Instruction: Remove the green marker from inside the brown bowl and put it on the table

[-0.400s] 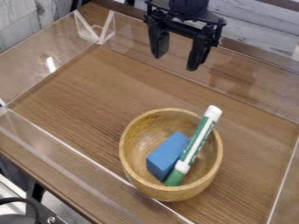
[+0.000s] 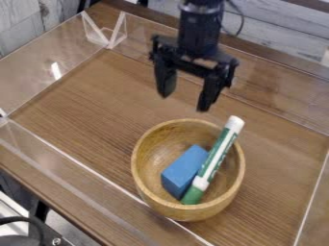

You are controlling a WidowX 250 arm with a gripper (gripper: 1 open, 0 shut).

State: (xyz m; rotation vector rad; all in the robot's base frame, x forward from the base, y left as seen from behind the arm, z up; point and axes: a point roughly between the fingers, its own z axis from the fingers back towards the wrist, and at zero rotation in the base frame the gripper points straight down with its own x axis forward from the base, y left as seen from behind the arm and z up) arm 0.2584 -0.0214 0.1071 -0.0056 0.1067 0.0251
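The green marker (image 2: 215,159) leans inside the brown bowl (image 2: 144,183) (beside a blue block (image 2: 186,168)), the hand (image 2: 195,85) open nearby.

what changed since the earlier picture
The gripper has come down the picture, toward the bowl, its jaws open; it has taken hold of nothing. The brown bowl, green marker and blue block stayed as they were.

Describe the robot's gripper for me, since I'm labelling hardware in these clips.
The robot gripper is matte black, with two separate fingers set wide apart below a bulky black body. Motion blur hides any finer markings.
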